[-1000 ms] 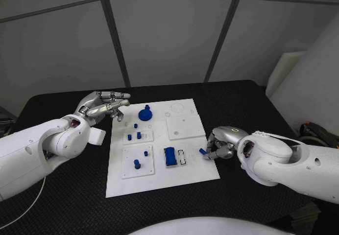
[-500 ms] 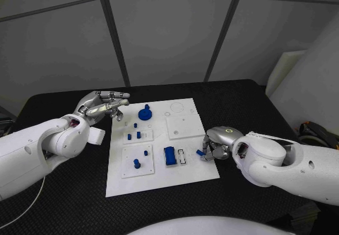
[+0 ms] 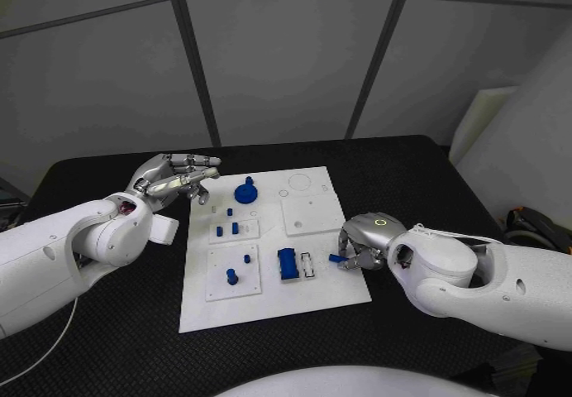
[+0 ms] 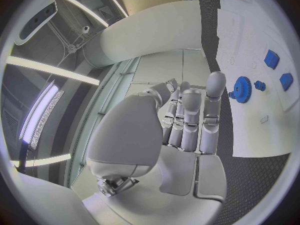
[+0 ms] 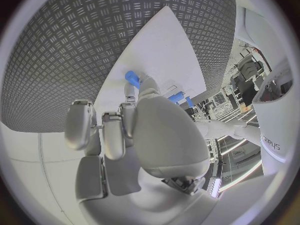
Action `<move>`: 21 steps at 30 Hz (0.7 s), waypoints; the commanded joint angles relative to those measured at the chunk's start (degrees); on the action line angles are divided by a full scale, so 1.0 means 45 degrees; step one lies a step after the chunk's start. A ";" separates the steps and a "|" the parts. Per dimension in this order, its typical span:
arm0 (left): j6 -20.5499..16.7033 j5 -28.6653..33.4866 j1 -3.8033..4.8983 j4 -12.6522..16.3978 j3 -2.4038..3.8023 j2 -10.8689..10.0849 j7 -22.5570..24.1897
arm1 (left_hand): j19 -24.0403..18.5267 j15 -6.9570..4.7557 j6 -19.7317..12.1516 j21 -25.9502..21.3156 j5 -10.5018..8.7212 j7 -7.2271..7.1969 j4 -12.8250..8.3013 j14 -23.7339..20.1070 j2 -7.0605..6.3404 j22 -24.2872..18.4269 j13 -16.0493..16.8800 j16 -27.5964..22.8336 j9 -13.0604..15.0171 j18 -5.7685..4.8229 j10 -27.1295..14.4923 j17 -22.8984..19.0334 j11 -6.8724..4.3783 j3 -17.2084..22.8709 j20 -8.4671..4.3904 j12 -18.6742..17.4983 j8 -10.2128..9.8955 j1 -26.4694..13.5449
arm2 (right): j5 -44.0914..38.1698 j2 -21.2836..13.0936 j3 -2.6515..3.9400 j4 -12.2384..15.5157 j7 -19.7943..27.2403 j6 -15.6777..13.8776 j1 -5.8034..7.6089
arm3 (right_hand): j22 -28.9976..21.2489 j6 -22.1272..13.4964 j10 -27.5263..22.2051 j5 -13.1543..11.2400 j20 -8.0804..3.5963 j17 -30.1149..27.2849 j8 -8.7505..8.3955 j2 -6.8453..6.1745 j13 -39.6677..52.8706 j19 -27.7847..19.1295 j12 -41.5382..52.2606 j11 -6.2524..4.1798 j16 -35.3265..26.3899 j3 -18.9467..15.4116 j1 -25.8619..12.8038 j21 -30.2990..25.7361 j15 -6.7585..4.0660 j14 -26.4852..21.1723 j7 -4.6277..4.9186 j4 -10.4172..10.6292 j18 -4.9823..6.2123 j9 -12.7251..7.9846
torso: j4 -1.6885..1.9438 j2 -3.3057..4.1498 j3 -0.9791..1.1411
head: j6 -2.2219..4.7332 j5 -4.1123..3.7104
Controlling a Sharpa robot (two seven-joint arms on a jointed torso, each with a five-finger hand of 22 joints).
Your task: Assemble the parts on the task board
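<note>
The white task board [image 3: 312, 294] lies mid-table. On it are a blue gear with a knob [image 3: 245, 193], a blue block [image 3: 288, 264] beside a small white frame [image 3: 309, 265], and small blue pegs [image 3: 234, 227] on raised white plates. My right hand [image 3: 360, 241] hovers at the board's right edge and pinches a small blue part [image 3: 337, 259]; the right wrist view shows that part [image 5: 132, 78] at the fingertips over the board [image 5: 156, 50]. My left hand [image 3: 177, 178] hangs beyond the board's far left corner with nothing in it, fingers [image 4: 187, 120] side by side, the gear [image 4: 242, 89] ahead of them.
A black textured table [image 3: 107, 331] surrounds the board. A square white plate [image 3: 307, 217] with small holes sits on the board's far right part. Grey wall panels stand behind the table, and a white slab [image 3: 477, 116] leans at the far right.
My right hand has moved leftward over the board's right edge, carrying the small blue part closer to the white frame. The left hand has stayed put.
</note>
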 commanded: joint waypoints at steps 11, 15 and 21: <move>0.0152 0.0034 0.0014 0.0018 0.0009 0.0005 0.0058 | -0.0027 0.0011 -0.0080 -0.0065 -0.0007 -0.0001 -0.0084 -0.0062 0.0026 -0.0020 0.0013 0.0046 -0.0017 0.0509 -0.0093 -0.0008 0.0001 -0.0007 0.0038 0.0084 -0.0024 -0.0091 | 0.1629 -0.0382 -0.0043 0.0543 -0.0544 -0.0940 -0.0042 | 0.0843 0.0018 0.0062 0.0438 -0.0115 0.1637 -0.0024 0.0081 -0.2457 0.0096 -0.0063 -0.0081 0.0007 0.0573 0.0013 0.0054 -0.0069 0.0964 -0.0074 0.0409 0.0087 0.0118 | 0.0013 0.0001 -0.0006 | 0.0064 -0.0014; 0.0146 0.0034 0.0013 0.0023 0.0009 0.0007 0.0059 | -0.0027 0.0011 -0.0080 -0.0065 -0.0007 -0.0001 -0.0084 -0.0062 0.0026 -0.0020 0.0013 0.0046 -0.0017 0.0509 -0.0093 -0.0008 0.0001 -0.0007 0.0038 0.0084 -0.0024 -0.0091 | 0.2579 -0.0409 -0.0039 0.0708 -0.0596 -0.1793 -0.0037 | 0.0852 0.0011 0.0073 0.0485 -0.0113 0.1670 -0.0037 0.0034 -0.2444 0.0102 -0.0045 -0.0078 0.0027 0.0636 -0.0077 0.0061 -0.0064 0.0972 -0.0072 0.0411 0.0085 0.0131 | 0.0029 0.0021 -0.0007 | 0.0087 0.0012; 0.0134 0.0034 0.0013 0.0041 0.0009 -0.0011 0.0057 | -0.0027 0.0029 -0.0097 -0.0071 -0.0004 0.0012 -0.0094 -0.0072 0.0040 -0.0017 0.0023 0.0058 -0.0012 0.0507 -0.0128 -0.0021 0.0014 -0.0001 0.0055 0.0136 -0.0009 -0.0104 | 0.3195 -0.0352 -0.0034 0.0932 -0.0642 -0.2640 -0.0031 | 0.0905 0.0039 0.0103 0.0493 -0.0113 0.1735 -0.0033 -0.0024 -0.2415 0.0148 0.0001 -0.0082 0.0067 0.0705 -0.0198 0.0119 -0.0065 0.0987 -0.0080 0.0415 0.0070 0.0155 | 0.0016 0.0030 0.0000 | 0.0060 0.0064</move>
